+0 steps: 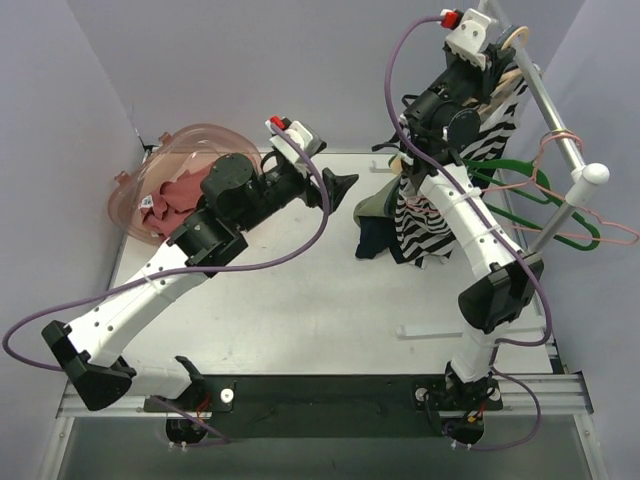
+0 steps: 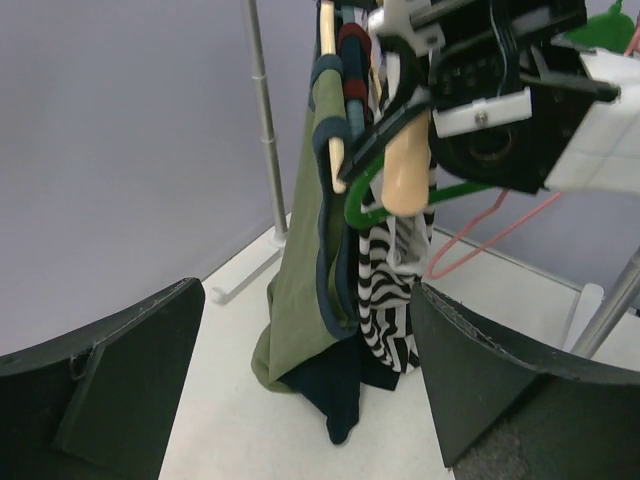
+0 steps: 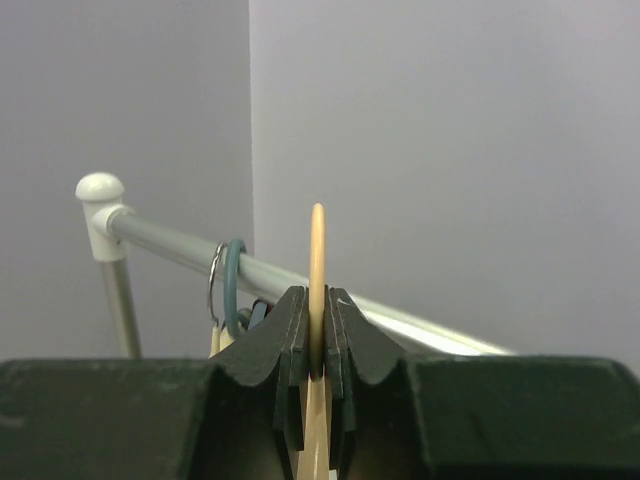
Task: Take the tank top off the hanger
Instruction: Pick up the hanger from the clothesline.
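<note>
The black-and-white striped tank top [image 1: 420,225] hangs from a wooden hanger [image 1: 510,60] on the rack at the far right, with its hem down on the table. My right gripper [image 1: 497,50] is shut on the top of that hanger [image 3: 317,240], up by the rail [image 3: 180,250]. In the left wrist view the striped cloth [image 2: 390,300] hangs under the hanger's rounded end [image 2: 405,175]. My left gripper [image 1: 340,188] is open and hovers over the table left of the clothes, apart from them. Nothing lies between its fingers [image 2: 120,380].
An olive garment with navy edging [image 2: 300,250] and a dark navy one [image 2: 340,390] hang against the striped one. A green hanger [image 1: 510,185] and a pink hanger [image 1: 590,220] hang further along the rail [image 1: 550,110]. A pink bin of clothes [image 1: 180,180] sits at the back left.
</note>
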You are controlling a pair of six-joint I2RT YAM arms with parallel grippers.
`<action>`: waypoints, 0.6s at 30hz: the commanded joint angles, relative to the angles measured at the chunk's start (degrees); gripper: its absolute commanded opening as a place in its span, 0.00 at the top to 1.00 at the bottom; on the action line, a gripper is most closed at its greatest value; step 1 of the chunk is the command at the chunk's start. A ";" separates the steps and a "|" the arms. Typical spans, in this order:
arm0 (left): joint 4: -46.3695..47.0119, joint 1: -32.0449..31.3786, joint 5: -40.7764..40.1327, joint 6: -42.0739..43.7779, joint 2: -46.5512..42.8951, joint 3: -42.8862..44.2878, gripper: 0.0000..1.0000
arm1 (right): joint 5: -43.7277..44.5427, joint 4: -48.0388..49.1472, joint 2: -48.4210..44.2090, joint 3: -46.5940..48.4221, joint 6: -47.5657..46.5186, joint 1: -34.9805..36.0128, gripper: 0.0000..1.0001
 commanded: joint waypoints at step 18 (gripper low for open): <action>18.10 4.20 34.54 -5.09 17.02 6.51 0.18 | 1.84 -2.83 -16.22 -13.14 13.41 1.46 1.00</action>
